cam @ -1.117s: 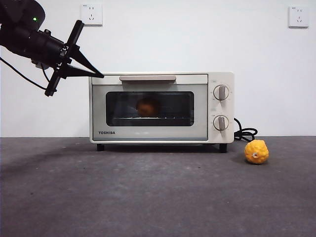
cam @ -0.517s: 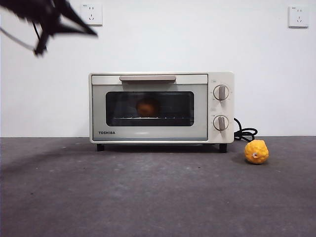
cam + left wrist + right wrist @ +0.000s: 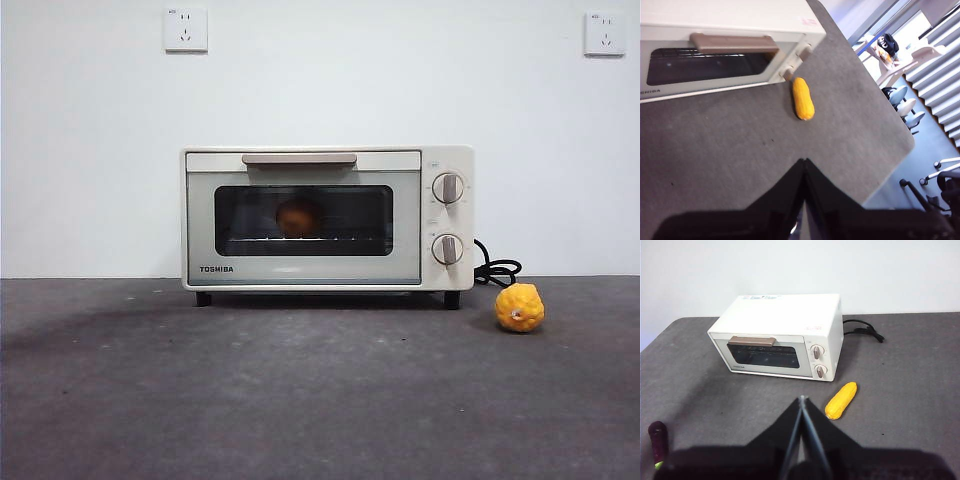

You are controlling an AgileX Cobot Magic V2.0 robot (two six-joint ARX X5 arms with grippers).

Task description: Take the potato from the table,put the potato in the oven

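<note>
Gone from front view, arm; potato (image 3: 298, 216) dim behind oven (image 3: 326, 218) glass.

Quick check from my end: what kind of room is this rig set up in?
Probably a lab or office test space, not a kitchen. The oven sits on a bare grey table against a plain white wall with sockets, and the left wrist view shows swivel office chairs beyond the table edge.

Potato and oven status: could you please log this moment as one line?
potato: inside oven | door: closed | left gripper: shut, empty | right gripper: shut, empty
</note>
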